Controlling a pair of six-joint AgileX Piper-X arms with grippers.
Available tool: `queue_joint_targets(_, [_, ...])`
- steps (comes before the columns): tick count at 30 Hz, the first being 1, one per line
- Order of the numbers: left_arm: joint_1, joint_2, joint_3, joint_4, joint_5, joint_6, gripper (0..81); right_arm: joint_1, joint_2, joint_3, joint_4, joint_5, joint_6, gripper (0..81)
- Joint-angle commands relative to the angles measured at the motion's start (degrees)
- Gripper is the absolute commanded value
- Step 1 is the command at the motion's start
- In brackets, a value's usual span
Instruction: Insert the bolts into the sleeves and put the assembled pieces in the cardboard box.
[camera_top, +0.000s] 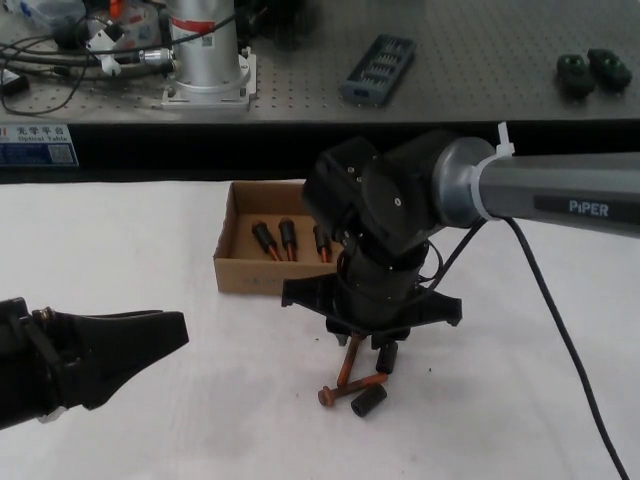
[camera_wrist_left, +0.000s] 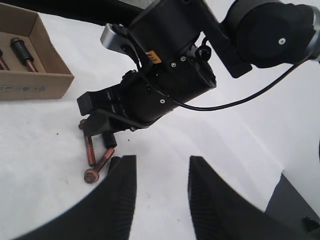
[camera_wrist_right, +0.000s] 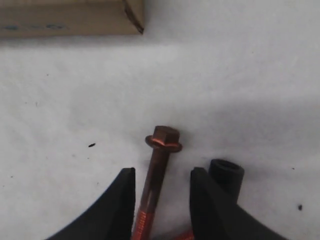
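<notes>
**3 pieces boxed, 2 sets loose**

You have 3 assembled pieces (camera_top: 287, 238) lying in the cardboard box (camera_top: 232, 268). 2 copper bolts (camera_top: 345, 392) and 2 black sleeves (camera_top: 368, 400) lie unjoined on the white cloth (camera_top: 120, 240) just in front of it. Your right gripper (camera_wrist_right: 161, 175) points down, jaws released, straddling 1 bolt's shank without touching it. Your left gripper (camera_wrist_left: 161, 162) hovers well apart, jaws also released, holding nothing.

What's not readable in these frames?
Cardboard box contents: high view, the right arm covers its right end; left wrist view's edge cuts it off. Full count unknown.
Bolt tip: right wrist view, runs off the picture's edge between the fingers of the right gripper.
Loose pile under the arm: high view, partly covered, so piece count is unclear.
</notes>
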Motion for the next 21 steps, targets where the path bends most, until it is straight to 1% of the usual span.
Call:
queue_joint_targets(1, [0.16,-0.61,-0.36,-0.63,0.92,-0.56,26.0,-0.43,0.07,-0.18,-1.23,-1.29,0.1,27.4])
queue_joint_targets(6, [0.16,-0.61,-0.36,0.74,0.92,-0.56,26.0,-0.43,0.74,-0.18,-2.05,-1.45,2.18,27.4])
queue_joint_targets(14, [0.16,-0.61,-0.36,2.34,0.92,-0.56,26.0,-0.43,2.36,-0.18,-2.41,-1.56,2.19,27.4])
queue_joint_targets(21, [0.16,-0.61,-0.36,2.34,0.92,-0.56,26.0,-0.43,4.17,-0.18,-1.84,-4.0,2.54,26.8])
